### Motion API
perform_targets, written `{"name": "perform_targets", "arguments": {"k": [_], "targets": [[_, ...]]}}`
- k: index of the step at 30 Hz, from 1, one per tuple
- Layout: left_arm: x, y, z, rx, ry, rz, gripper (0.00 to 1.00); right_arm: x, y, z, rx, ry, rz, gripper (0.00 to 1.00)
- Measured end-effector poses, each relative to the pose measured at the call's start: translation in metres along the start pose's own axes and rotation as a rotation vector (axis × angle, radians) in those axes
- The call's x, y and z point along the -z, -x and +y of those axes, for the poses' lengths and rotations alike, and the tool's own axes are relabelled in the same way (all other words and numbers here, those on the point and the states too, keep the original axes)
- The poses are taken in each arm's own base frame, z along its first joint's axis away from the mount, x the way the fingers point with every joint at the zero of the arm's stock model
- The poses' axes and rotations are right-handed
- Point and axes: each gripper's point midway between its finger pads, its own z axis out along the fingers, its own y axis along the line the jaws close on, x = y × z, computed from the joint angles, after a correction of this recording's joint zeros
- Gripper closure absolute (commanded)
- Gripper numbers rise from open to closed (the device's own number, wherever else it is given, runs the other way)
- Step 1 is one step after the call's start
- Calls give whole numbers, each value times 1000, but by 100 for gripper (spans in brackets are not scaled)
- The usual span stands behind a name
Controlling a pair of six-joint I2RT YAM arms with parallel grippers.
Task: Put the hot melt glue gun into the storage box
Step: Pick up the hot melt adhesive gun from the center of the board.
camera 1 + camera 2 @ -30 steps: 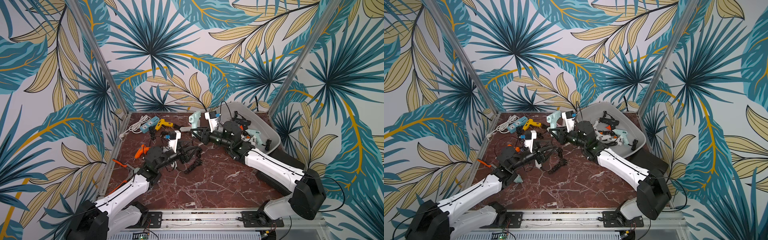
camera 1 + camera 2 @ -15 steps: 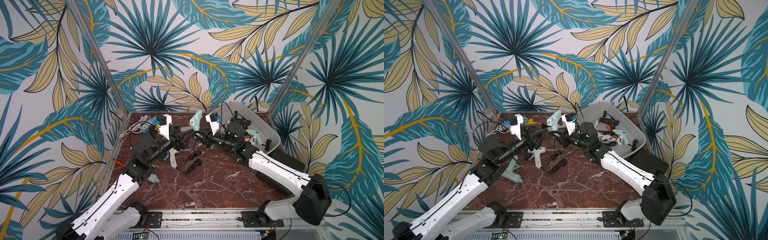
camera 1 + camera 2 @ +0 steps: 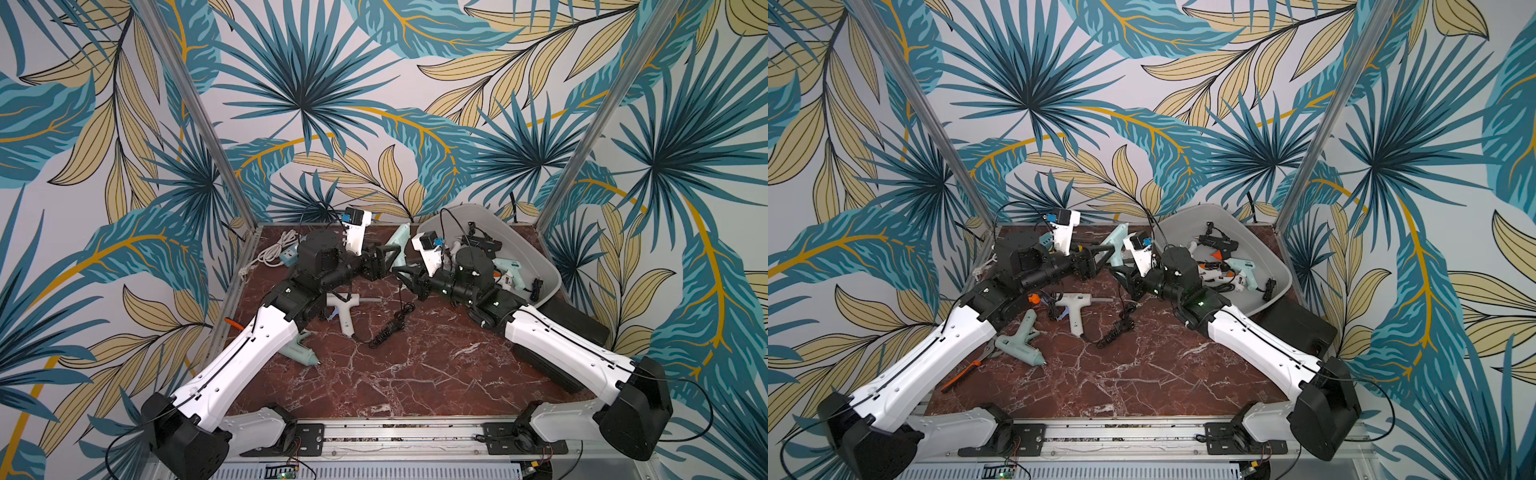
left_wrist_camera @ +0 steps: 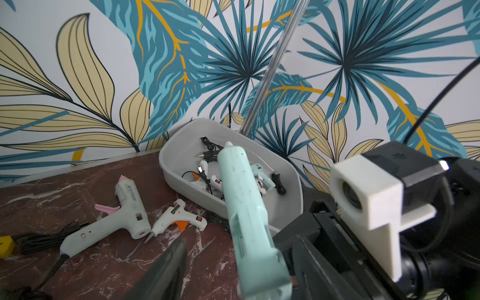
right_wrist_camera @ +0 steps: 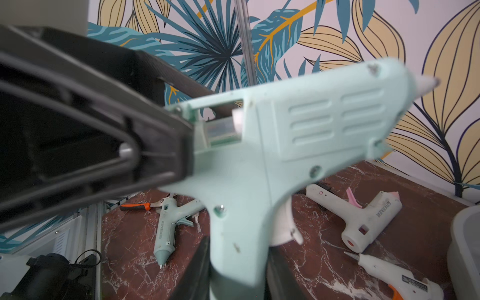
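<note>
Beside the large grey plastic storage box [image 4: 176, 155], the right gripper [image 5: 235, 270] pinching the mint plastic glue gun [image 5: 298, 135] should hold it still until the left gripper [image 4: 236, 239] (jaws spread) closes on it, then let go.

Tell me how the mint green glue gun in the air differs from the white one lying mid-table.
The mint green glue gun is up off the table; the white glue gun lies flat on it. The mint one's handle is clamped in the right gripper; the white one lies free. Both are pistol-shaped, and neither is in the storage box.
</note>
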Motion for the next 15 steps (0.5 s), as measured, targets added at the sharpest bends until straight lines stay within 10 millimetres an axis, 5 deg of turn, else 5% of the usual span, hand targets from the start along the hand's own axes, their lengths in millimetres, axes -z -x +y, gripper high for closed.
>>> {"name": "perform_targets", "arguments": {"k": [3,10,14,15], "targets": [[-9,-8,-4,-1,-22,43,51,1,-3,-3,20,-23,11,100],[-21,-15,-8,10,-43,74,92,2,-9,-15,56,-93,34,98],[-26,-13,-9,4,-50,77,100,6,-8,-21,60,-130,32,73],[-28,-12,-10,-3,-54,75,100,8,-7,-22,60,-143,29,56]]}}
